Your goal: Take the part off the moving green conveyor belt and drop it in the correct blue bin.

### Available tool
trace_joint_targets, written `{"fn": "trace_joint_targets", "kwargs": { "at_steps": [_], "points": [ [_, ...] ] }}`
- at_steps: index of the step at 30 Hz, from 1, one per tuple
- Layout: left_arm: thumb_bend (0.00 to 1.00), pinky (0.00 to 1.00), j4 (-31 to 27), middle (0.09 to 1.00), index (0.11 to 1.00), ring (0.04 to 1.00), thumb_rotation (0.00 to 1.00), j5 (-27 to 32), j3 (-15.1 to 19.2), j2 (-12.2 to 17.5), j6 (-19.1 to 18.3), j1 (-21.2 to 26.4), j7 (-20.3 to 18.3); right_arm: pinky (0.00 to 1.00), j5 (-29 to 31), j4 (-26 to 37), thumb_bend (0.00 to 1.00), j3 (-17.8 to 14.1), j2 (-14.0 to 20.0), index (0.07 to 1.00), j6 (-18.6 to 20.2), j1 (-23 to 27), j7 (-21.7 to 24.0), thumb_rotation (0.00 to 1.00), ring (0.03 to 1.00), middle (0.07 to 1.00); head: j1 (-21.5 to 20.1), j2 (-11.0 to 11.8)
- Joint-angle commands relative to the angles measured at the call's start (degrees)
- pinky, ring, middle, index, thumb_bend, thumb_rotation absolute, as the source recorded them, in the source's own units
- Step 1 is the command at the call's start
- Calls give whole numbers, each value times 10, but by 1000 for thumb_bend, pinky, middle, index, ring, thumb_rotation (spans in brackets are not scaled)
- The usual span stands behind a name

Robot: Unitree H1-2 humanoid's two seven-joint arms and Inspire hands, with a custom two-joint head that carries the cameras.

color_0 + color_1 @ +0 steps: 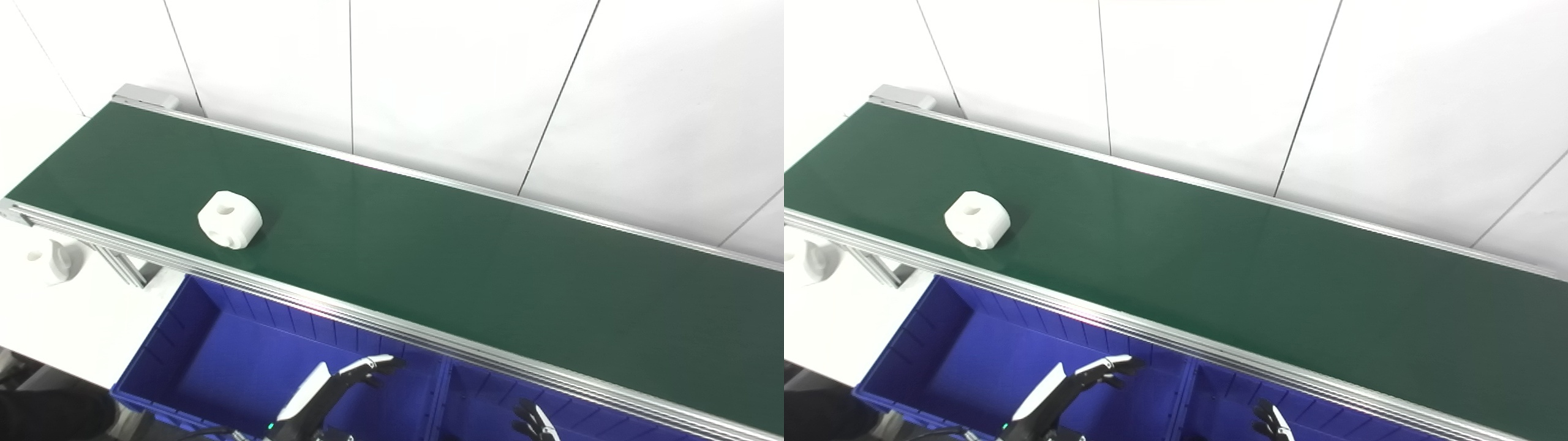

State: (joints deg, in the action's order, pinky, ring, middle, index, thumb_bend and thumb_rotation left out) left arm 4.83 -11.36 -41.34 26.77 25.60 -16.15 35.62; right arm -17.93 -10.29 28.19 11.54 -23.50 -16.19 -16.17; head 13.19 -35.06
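On green belt [429,245], far left end: white part [229,219], chunky ring with holes, looks rigid, light plastic, probably slick. Best bet: pinch across flat sides. Left hand [343,380] empty, fingers spread over blue bin [184,343]. Right hand [534,422] mostly cut off, can't tell its state.

Both views look down from the robot's head, at a steep slant, onto the green conveyor belt [429,257], which runs diagonally from upper left to lower right against a white panelled wall [459,79]. The two cameras sit side by side, so the right eye view shows the same scene shifted slightly leftward. Shared are the belt, the wall, and the blue bins [968,361] below the belt's near rail, cropped at the bottom edge.
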Motion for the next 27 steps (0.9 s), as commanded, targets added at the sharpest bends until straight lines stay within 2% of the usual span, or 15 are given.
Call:
{"fn": "trace_joint_targets", "kwargs": {
  "at_steps": [1,6,9,15,19,21,23,27],
  "points": [
    [795,739,-26,861,830,827,359,4,16,17,13,5,10,678,6,18,576,-1,-5,885,-34,1,-4,483,799,851,-8,-6],
    [739,773,-56,891,859,846,359,7,41,35,13,10,-3,675,6,23,575,-7,-6,886,-34,2,5,456,796,849,-14,-15],
    [710,800,-86,900,879,847,346,35,71,52,13,21,-44,684,4,25,579,-11,-8,886,-34,3,8,459,797,847,-15,-22],
    [695,812,-119,905,878,859,313,70,149,58,13,43,-123,695,3,32,578,-19,-12,887,-34,-1,18,452,802,847,-21,-33],
    [696,795,-133,896,869,858,337,70,208,59,13,64,-176,692,-1,37,575,-26,-15,890,-33,-6,25,453,804,851,-22,-37],
    [695,794,-133,912,864,884,390,66,235,57,13,72,-207,696,3,39,581,-30,-18,887,-33,-8,29,448,804,849,-23,-38],
    [688,797,-129,917,863,895,387,60,261,56,9,86,-239,696,2,41,588,-34,-20,883,-34,-10,30,445,799,844,-27,-40],
    [655,825,-118,939,876,913,367,53,293,58,-24,118,-301,697,-1,45,590,-39,-20,884,-34,-12,35,459,800,845,-28,-41]
  ]
}}
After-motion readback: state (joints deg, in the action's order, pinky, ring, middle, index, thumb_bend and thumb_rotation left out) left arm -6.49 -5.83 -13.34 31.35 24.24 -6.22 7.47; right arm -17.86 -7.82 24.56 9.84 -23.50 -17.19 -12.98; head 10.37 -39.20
